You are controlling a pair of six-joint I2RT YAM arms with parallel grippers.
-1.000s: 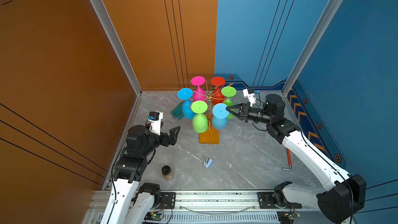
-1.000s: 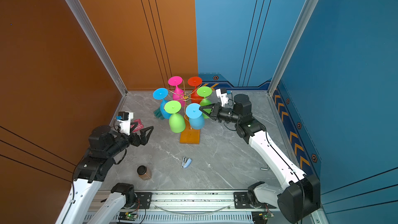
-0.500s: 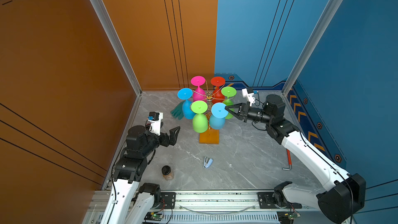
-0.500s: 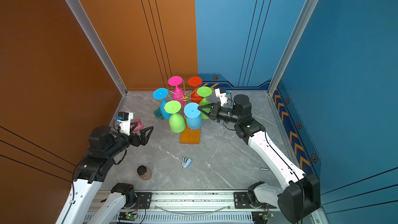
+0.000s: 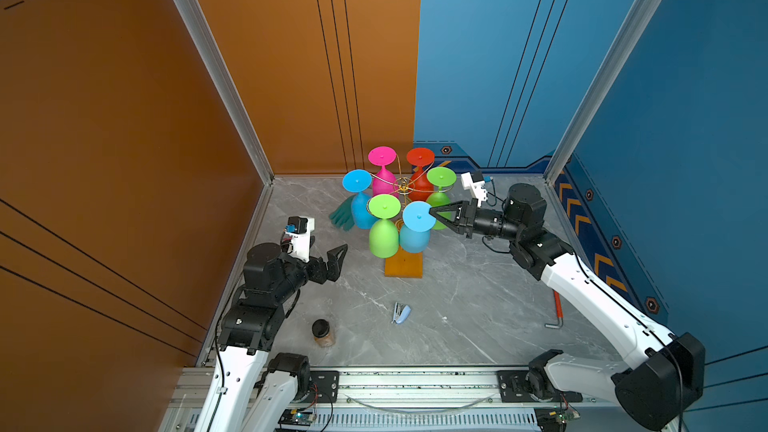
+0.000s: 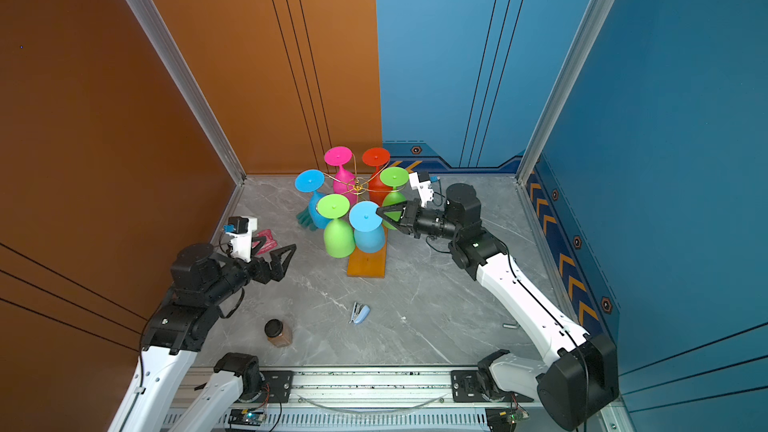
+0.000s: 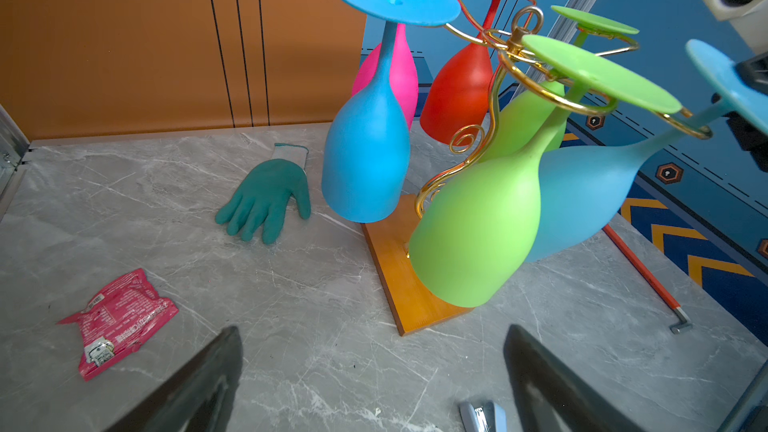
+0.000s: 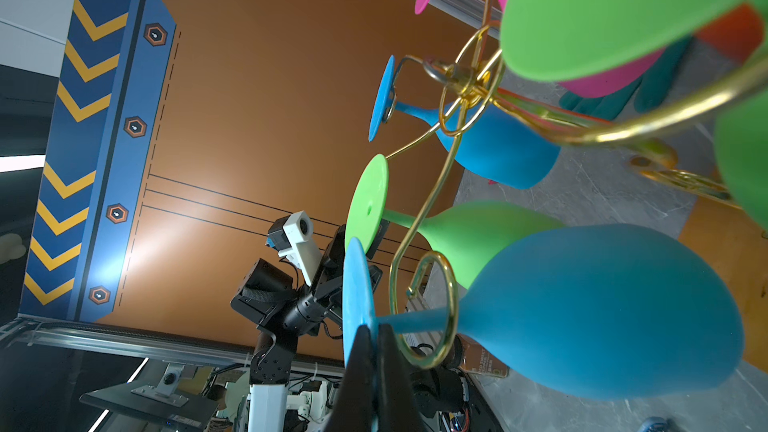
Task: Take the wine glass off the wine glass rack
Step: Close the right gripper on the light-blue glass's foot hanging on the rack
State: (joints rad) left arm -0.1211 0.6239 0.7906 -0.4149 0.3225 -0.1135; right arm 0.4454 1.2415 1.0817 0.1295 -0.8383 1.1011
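**Grasp secured; glass not yet off the rack**

*Top views.* The right gripper is clenched on the rim of the foot disc of the pale blue wine glass. The bowl of the glass hangs below and just beyond the jaw tips, over the wooden base of the wine glass rack. Both top views show this grip. The left gripper stands released and empty, with the rack well apart from its jaws.

*Left wrist view.* Only table and a stapler show between the spread jaws of the left gripper. The rack stands ahead of them, and the pale blue wine glass hangs tilted at its right side.

*Right wrist view.* The foot disc is pinched edge-on between the jaws of the right gripper. Just beyond the tips, the stem passes through a gold spiral loop of the rack.

*Progress.* The reach and grasp appear complete. The stem has yet to be drawn out of the loop and the glass carried clear of its neighbours.
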